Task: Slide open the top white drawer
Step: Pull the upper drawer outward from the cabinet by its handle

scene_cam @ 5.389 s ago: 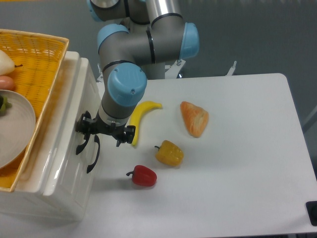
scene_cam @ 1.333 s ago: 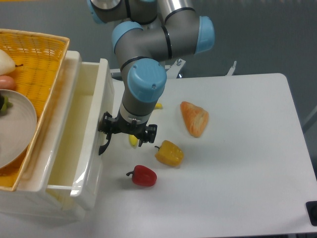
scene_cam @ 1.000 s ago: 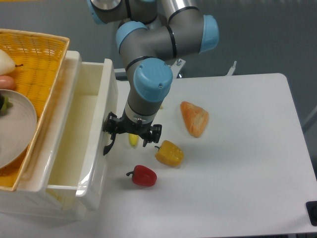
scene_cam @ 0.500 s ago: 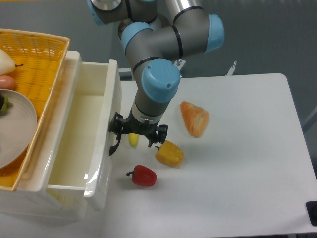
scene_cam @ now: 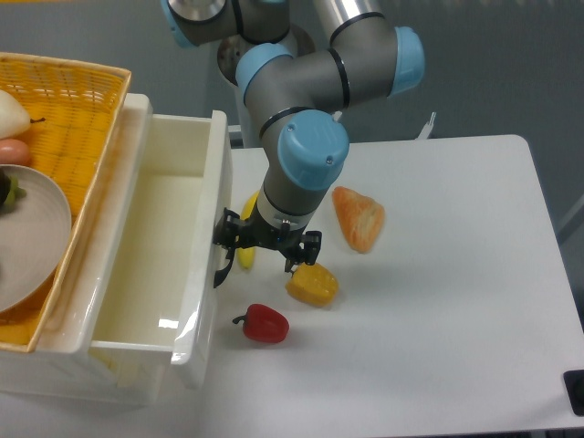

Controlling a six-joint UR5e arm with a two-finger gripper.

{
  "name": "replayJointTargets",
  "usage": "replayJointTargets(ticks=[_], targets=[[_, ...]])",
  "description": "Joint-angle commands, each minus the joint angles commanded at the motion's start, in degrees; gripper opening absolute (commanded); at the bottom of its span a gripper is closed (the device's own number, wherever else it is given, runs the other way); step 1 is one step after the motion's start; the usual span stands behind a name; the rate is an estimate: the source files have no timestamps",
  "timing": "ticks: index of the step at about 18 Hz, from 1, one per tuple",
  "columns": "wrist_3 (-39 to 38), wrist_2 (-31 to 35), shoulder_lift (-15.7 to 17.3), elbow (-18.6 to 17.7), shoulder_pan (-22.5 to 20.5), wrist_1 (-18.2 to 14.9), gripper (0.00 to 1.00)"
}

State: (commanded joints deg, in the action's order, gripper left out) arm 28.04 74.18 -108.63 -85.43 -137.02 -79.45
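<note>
Fixed overhead view. The top white drawer (scene_cam: 155, 265) stands pulled well out from its white cabinet (scene_cam: 55, 365) at the left edge of the surface (scene_cam: 438, 301), its smooth glossy inside exposed. The claw (scene_cam: 266, 242) sits at the drawer's rounded front panel, next to the black curved handle (scene_cam: 220, 265); its black fingers are spread wide, one by the handle and the other above the yellow pepper (scene_cam: 312, 283), and it is not gripping the handle. A yellow wicker basket (scene_cam: 73, 119) rests on top of the cabinet, holding a pale plate (scene_cam: 32, 237). On the surface lie a red pepper (scene_cam: 265, 323) near the drawer front, a banana (scene_cam: 246, 219) partly hidden by the arm, and an orange wedge-shaped item (scene_cam: 359, 217) further right. No brand, label or legible writing is visible.
</note>
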Motion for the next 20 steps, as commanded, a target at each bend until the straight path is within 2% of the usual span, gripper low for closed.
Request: replayJointTargets(ticks=[20], targets=[[1.85,0.00,-0.09,0.26,-2.46,-0.09,1.00]])
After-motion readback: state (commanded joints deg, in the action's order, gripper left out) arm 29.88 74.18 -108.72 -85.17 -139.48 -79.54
